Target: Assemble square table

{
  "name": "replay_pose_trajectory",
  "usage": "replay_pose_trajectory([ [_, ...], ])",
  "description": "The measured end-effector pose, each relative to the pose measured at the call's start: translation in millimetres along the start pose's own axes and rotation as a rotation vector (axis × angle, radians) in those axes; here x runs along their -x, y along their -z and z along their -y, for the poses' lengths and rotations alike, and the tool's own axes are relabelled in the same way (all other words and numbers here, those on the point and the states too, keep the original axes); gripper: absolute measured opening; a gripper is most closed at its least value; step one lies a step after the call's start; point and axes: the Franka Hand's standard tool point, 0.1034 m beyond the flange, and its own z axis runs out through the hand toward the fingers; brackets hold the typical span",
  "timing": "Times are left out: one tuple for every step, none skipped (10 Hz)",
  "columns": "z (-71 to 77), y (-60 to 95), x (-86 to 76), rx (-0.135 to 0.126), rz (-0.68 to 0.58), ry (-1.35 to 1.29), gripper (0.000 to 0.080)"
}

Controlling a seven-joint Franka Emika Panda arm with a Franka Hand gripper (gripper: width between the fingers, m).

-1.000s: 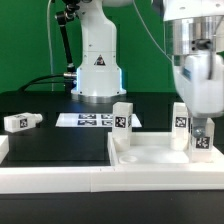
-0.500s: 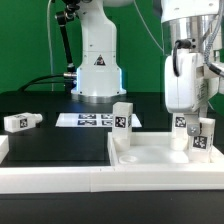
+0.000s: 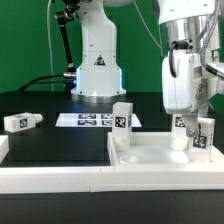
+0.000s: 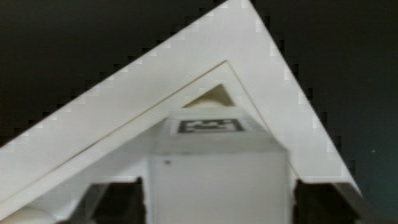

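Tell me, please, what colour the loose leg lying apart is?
White with a black-and-white tag; the leg shows best in the exterior view.

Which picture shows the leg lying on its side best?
The exterior view: the lying leg is there, alone on the black table toward that view's left, tag showing. The wrist view misses it, showing only the tabletop corner and an upright leg.

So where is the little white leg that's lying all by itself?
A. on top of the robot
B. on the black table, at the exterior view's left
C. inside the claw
B: the lone leg lies on the black table, far from the square tabletop.
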Motion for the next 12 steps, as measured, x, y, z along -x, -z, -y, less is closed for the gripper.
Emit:
replay_pose_trajectory([
  [-2.8,0.1,1.5,0.021,-0.011,0.074,0.0573],
  [-4.3,0.3,3.8,0.036,-0.019,0.099,0.0573],
  [-4.5,0.7,5.5,0.034,-0.028,0.183,0.0636],
  [-4.0,0.4,4.4,0.034,-0.028,0.236,0.0646],
  [-3.4,0.4,3.4,0.034,-0.029,0.322,0.0646],
  [-3.2,0.5,3.1,0.035,-0.029,0.388,0.0649],
  [-3.2,0.5,3.0,0.036,-0.029,0.434,0.0649],
  [-4.5,1.8,1.8,0.065,-0.054,0.573,0.0649],
  [-3.3,4.7,3.4,0.083,-0.069,0.679,0.0649],
  [-2.7,6.5,6.4,0.087,-0.086,0.815,0.0649],
  [-3.4,6.3,7.2,0.093,-0.09,0.928,0.0649],
  [-2.9,6.2,6.9,0.098,-0.086,1.048,0.0649],
])
